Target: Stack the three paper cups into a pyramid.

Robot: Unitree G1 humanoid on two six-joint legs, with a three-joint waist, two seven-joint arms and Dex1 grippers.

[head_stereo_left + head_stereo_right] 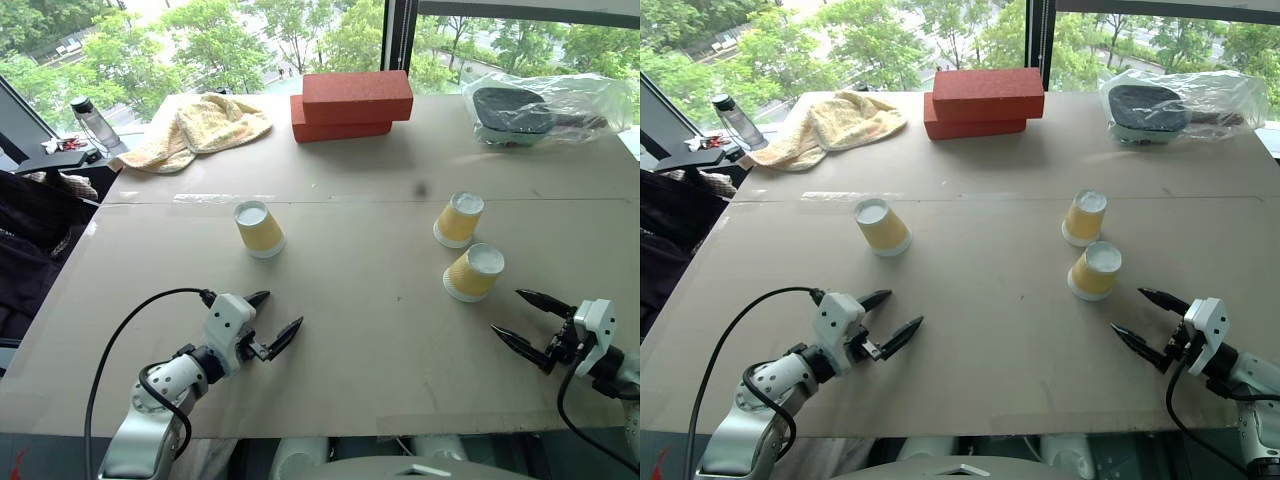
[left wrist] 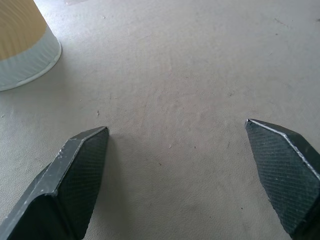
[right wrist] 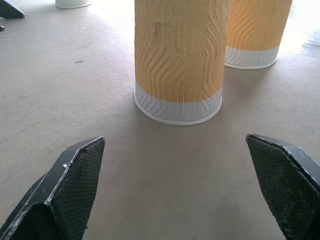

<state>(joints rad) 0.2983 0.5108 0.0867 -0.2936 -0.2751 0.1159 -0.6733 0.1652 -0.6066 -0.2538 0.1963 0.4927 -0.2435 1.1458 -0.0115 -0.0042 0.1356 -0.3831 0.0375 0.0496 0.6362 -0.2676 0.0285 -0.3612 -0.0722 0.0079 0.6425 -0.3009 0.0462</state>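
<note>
The table (image 1: 360,330) carries all items. At its far edge, clear of the work area, lie two stacked red bricks (image 1: 352,104), a towel (image 1: 200,128) and a bagged object (image 1: 540,108). The three paper cups stand inverted, unstacked — one alone on the left (image 1: 259,228), two close together on the right (image 1: 459,219) (image 1: 474,272). Left tool (image 1: 272,320) and right tool (image 1: 532,320) hover released, empty — the right faces the nearest cup, probably the first pick.

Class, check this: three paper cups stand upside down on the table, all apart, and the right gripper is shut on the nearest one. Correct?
Not quite. The right gripper is open and holds nothing; the nearest cup stands clear ahead of its fingertips, as the right wrist view shows. The rest holds.
</note>
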